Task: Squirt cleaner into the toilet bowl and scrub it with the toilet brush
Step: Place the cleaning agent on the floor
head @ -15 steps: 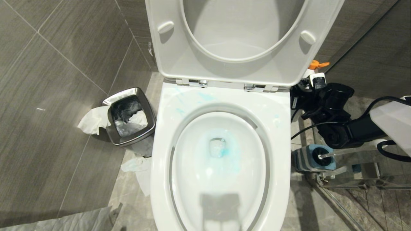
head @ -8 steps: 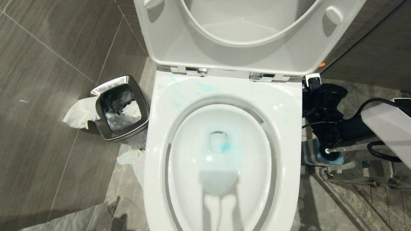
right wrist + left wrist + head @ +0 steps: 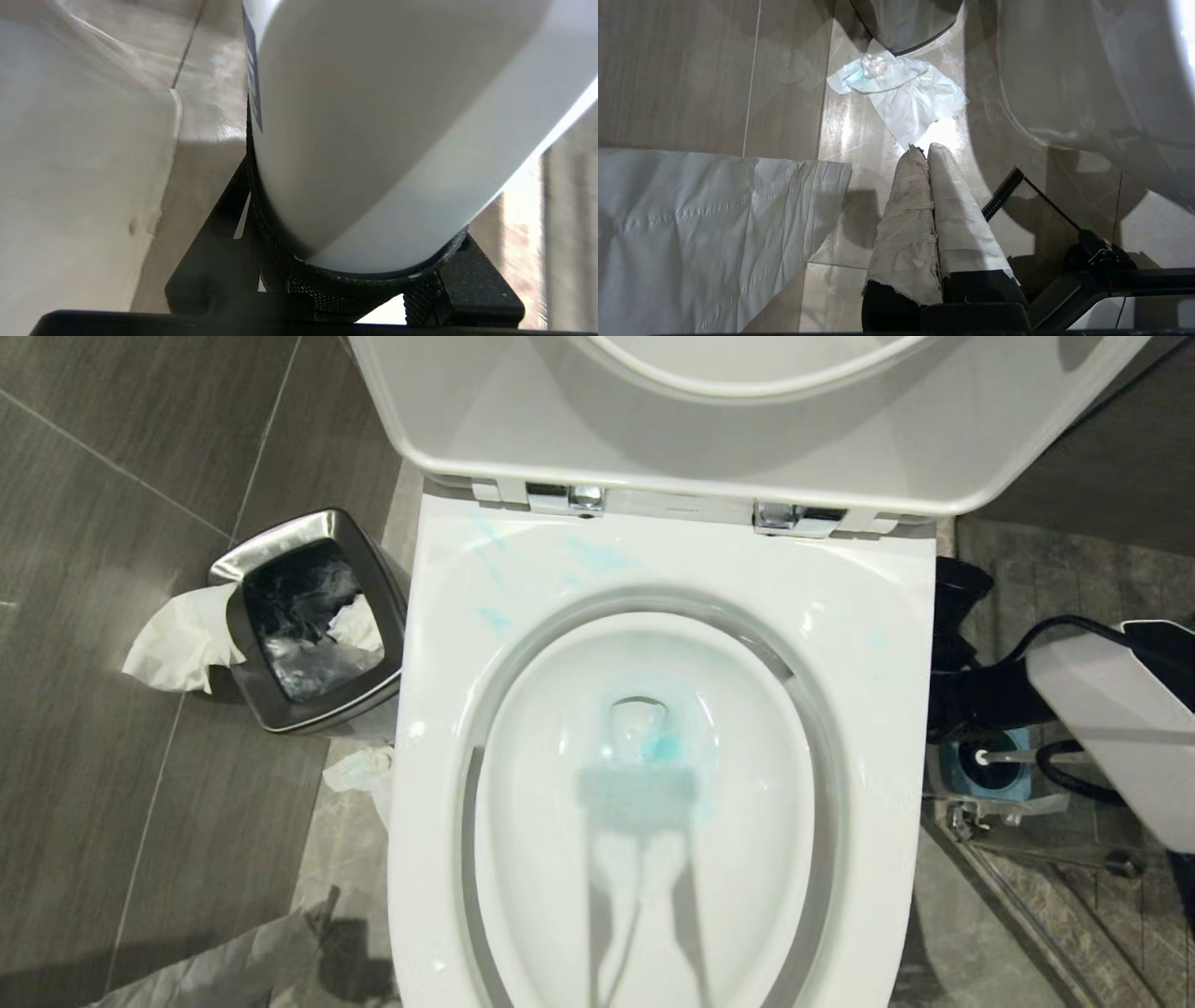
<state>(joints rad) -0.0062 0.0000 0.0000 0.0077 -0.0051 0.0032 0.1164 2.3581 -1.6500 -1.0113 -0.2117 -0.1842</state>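
Note:
The white toilet bowl [image 3: 896, 644] fills the head view, with seat and lid raised. Turquoise cleaner [image 3: 597, 558] is smeared on the back rim, and it tints the water [image 3: 665, 747] at the drain. The toilet brush [image 3: 1013, 757] stands in its blue-topped holder [image 3: 971, 782] on the floor right of the bowl. My right gripper [image 3: 355, 210] is shut on a white bottle [image 3: 373, 116] with a blue label edge; it is low beside the bowl, close to the holder. My left gripper [image 3: 924, 147] is shut and empty, pointing at the floor left of the bowl.
A steel waste bin [image 3: 245, 679] with a black liner stands left of the bowl, with tissue [image 3: 177, 644] beside it. More tissue [image 3: 901, 88] and a white sheet [image 3: 691, 224] lie on the floor. A metal rail [image 3: 1027, 849] and a dark wall close off the right.
The head view has moved closer and lower over the bowl, so the whole scene shifted. The bottle's orange nozzle and most of my right gripper have slipped behind the lid and rim.

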